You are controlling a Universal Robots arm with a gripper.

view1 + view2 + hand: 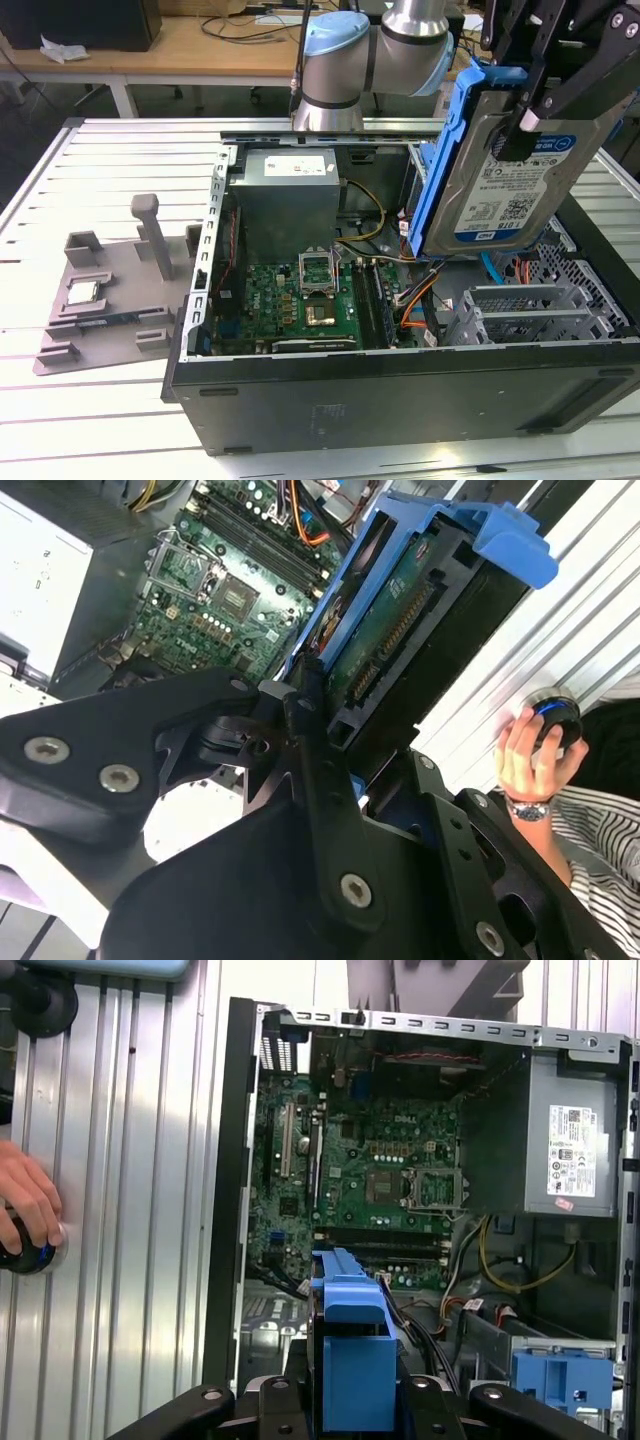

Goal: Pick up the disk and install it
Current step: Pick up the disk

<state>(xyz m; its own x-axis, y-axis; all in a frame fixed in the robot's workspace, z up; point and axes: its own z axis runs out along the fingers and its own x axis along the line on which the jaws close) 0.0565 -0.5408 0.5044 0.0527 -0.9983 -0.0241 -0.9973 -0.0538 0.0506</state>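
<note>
**Gripper** (522, 115): black fingers closed on the disk. One finger (528, 105) crosses the labelled face. The opposite one seems to press the circuit-board side, though that contact is partly hidden in the second wrist view.

**Disk** (505, 190): silver drive with a white-and-blue label, framed by a blue carrier bracket (447, 160). It is held off the tabletop, standing on edge and tilted, above the open computer case at the exterior view's right. It hangs over the grey drive cage (530, 315) and appears clear of it. In the first wrist view, the bracket's blue edge (355, 1360) sits between the finger links.

**Computer case** (400, 400): black tower lying on its side with the panel off. Inside are:
- a green motherboard (300, 300) with an open processor socket
- a grey power supply (285, 190)
- orange cables (420, 300) beside the drive cage
- a bare blue caddy (560, 1380) in a bay

**Grey fixture** (110, 330): on the slatted tabletop (60, 420), beside the case at the exterior view's left. It carries a small square CPU chip (82, 293).

**Person's hand** (25, 1200): rests on a round dark knob (30, 1252) on the tabletop, beside the case. A watch and a striped sleeve show in the second wrist view.
</note>
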